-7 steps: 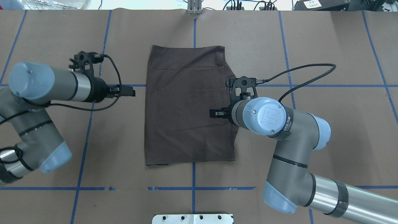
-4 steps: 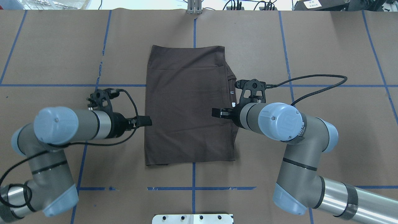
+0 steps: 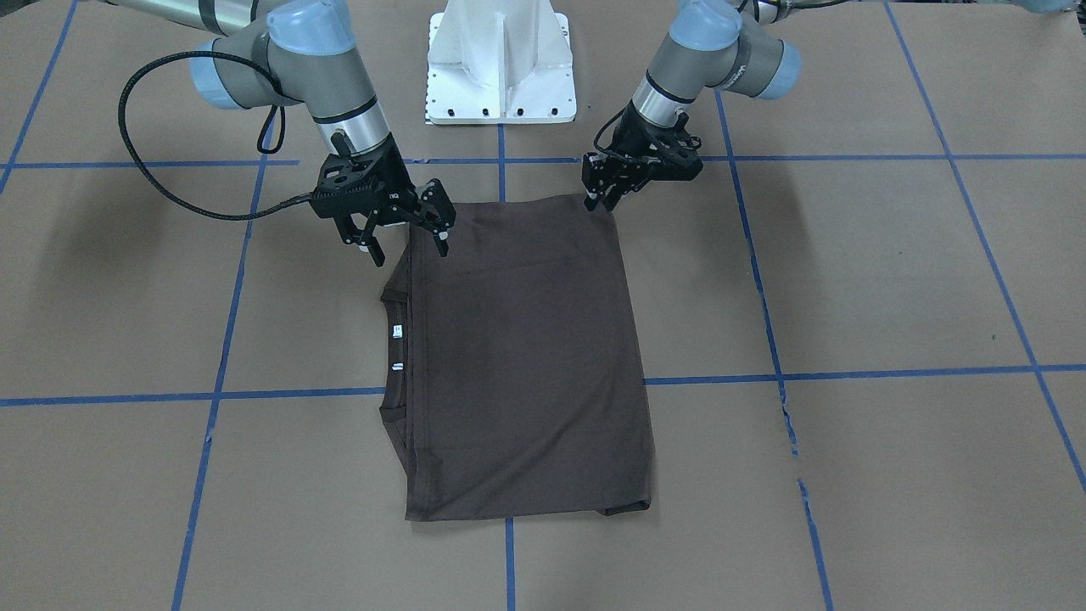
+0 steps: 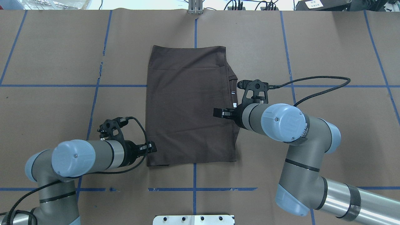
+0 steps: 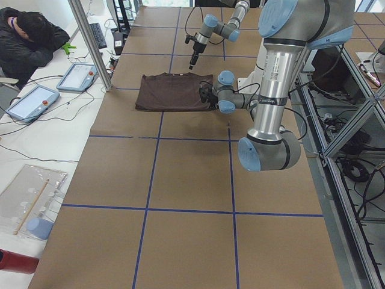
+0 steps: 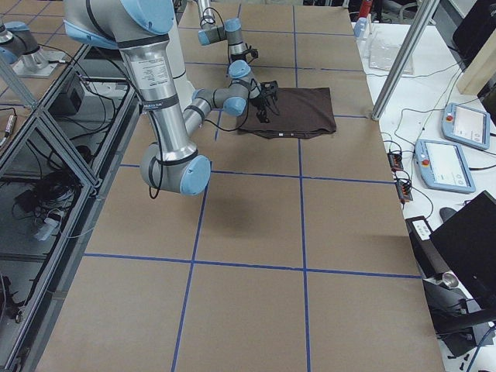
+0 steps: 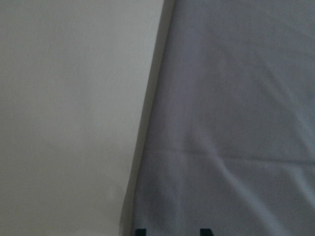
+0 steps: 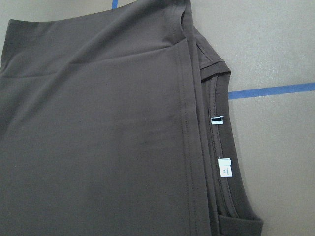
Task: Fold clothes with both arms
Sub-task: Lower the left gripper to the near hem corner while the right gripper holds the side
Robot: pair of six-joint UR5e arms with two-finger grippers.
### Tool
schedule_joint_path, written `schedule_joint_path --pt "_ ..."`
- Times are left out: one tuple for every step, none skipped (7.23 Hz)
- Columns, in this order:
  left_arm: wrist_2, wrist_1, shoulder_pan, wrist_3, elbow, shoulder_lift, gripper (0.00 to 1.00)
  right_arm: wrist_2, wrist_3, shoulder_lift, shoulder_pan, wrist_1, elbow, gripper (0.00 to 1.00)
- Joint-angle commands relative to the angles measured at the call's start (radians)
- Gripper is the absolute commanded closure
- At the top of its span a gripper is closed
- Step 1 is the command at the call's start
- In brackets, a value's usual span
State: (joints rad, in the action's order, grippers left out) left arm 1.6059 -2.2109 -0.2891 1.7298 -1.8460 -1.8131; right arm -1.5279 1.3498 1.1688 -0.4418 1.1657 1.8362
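T-shirt, on counter: sides folded in, collar edge exposed; we judge the crosswise fold outstanding. Left end effector, right end effector: both jaws apart, gripping nothing.

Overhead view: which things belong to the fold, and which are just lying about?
Job: T-shirt, left gripper, right gripper, both open.
Lying about: white pedestal, control pendant on the side bench.

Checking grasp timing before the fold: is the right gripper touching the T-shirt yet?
Apart. The exterior left view shows the right gripper hanging above the far edge of the T-shirt; its wrist view sees the collar from well above.
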Motion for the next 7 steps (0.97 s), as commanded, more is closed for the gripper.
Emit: schedule_joint_path --pt "0.000 0.049 0.005 0.004 -0.027 0.006 0.54 0.000 0.000 0.000 0.000 0.000 0.000 0.00" --pt "0.002 0.081 0.007 0.004 -0.039 0.006 0.54 0.000 0.000 0.000 0.000 0.002 -0.003 0.00" --pt "0.002 0.083 0.014 0.004 -0.036 0.005 0.54 0.000 0.000 0.000 0.000 0.002 -0.003 0.00" --pt "-0.001 0.085 0.022 0.004 -0.030 0.006 0.54 0.002 0.000 0.002 0.000 0.002 -0.005 0.00" --pt "-0.001 0.085 0.027 0.005 -0.027 0.006 0.53 0.000 0.000 0.002 0.000 0.002 -0.005 0.00" --pt "-0.001 0.085 0.030 0.007 -0.025 0.005 0.53 0.002 0.000 0.002 0.000 0.002 -0.005 0.00" --pt "-0.001 0.085 0.031 0.008 -0.027 0.005 0.53 0.002 0.000 0.002 0.000 0.002 -0.005 0.00"
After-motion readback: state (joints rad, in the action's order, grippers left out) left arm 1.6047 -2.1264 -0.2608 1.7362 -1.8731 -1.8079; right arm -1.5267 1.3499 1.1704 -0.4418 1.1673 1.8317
